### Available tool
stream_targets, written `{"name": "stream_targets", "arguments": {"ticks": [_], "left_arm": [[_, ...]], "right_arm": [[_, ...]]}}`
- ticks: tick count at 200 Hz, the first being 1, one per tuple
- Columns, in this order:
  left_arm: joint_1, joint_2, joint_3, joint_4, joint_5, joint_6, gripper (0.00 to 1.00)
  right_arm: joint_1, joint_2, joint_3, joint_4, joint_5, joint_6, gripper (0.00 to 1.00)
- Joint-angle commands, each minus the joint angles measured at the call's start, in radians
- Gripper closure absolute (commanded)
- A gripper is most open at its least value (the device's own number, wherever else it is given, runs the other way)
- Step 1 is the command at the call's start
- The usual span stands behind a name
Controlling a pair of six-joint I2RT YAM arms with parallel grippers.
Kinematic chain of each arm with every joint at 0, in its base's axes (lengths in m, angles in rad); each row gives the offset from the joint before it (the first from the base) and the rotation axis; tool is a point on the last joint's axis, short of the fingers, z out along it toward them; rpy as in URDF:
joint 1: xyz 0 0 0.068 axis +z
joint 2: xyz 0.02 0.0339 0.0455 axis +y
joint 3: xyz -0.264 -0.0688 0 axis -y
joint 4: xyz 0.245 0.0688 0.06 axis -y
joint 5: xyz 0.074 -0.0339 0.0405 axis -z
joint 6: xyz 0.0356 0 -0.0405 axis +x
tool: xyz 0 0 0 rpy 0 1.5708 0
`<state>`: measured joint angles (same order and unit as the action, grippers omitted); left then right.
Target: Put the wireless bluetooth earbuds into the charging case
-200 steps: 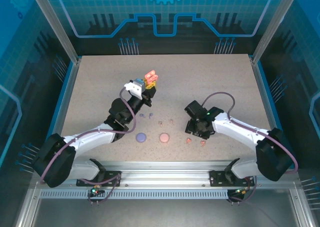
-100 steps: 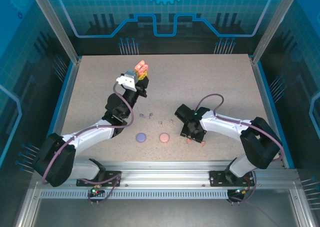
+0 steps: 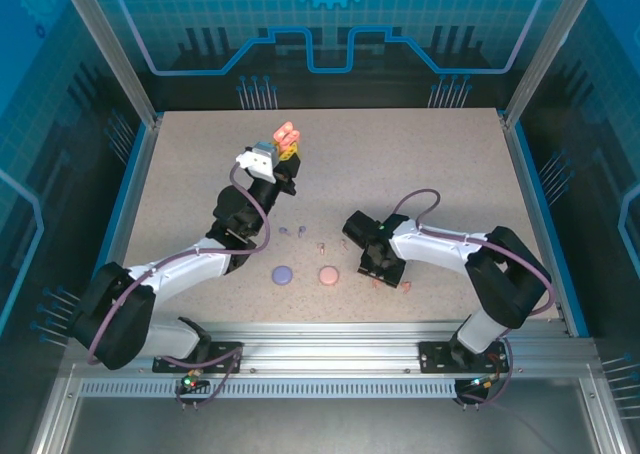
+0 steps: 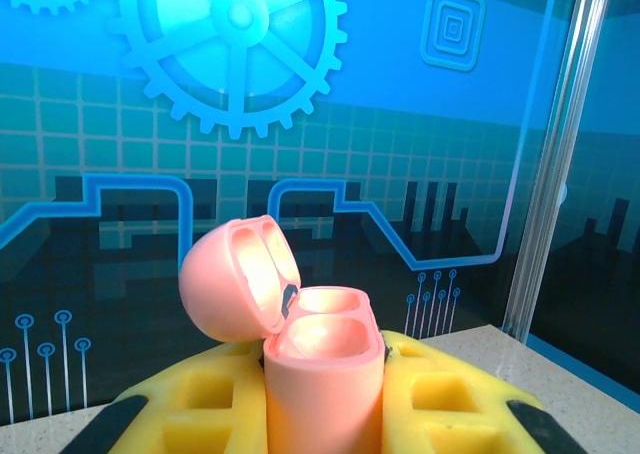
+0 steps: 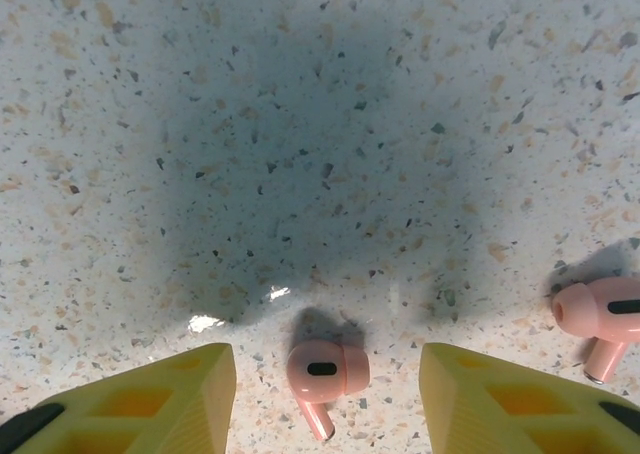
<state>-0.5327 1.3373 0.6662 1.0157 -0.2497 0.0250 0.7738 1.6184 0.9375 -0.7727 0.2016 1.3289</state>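
Earbuds (image 3: pixel 405 287) and their cases sit inside a blue-lit enclosure (image 3: pixel 330 34) printed with gears and circuit lines, on a speckled beige table (image 3: pixel 430 164). Toward 11 o'clock from the table's middle, the left gripper (image 4: pixel 325 414) is clamped on the coral charging case (image 4: pixel 320 349). It holds the case upright off the surface, lid swung back and both wells empty. At 6 to 7 o'clock lie a purple case (image 3: pixel 282 273) and a pink case (image 3: pixel 328 273), both closed. At 5 o'clock the right gripper (image 5: pixel 328 399) hangs low, jaws parted, straddling one coral earbud (image 5: pixel 328 369) without touching it. A second coral bud (image 5: pixel 598 319) lies at 3 o'clock of that one. The straddled bud is tiny and rounded, so an off-centre close could squirt it across the smooth top, or pinch it askew for its well.
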Motion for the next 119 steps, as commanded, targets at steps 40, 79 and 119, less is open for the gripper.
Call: {"name": "stream_targets", "arguments": {"ticks": [40,79,119], "left_arm": [[0.006,0.008,0.035,0.033,0.03,-0.005,1.0],[0.006,0.012,0.032,0.031,0.032,-0.001,1.0],[0.006,0.013,0.033,0.027,0.038,0.001,1.0]], "right_arm": [[0.019,0.029,-0.017,0.027,-0.015,0.04,0.51],[0.021,0.032,-0.031,0.043,-0.024,0.043,0.52],[0.022,0.033,-0.042,0.052,-0.027,0.046,0.54]]}}
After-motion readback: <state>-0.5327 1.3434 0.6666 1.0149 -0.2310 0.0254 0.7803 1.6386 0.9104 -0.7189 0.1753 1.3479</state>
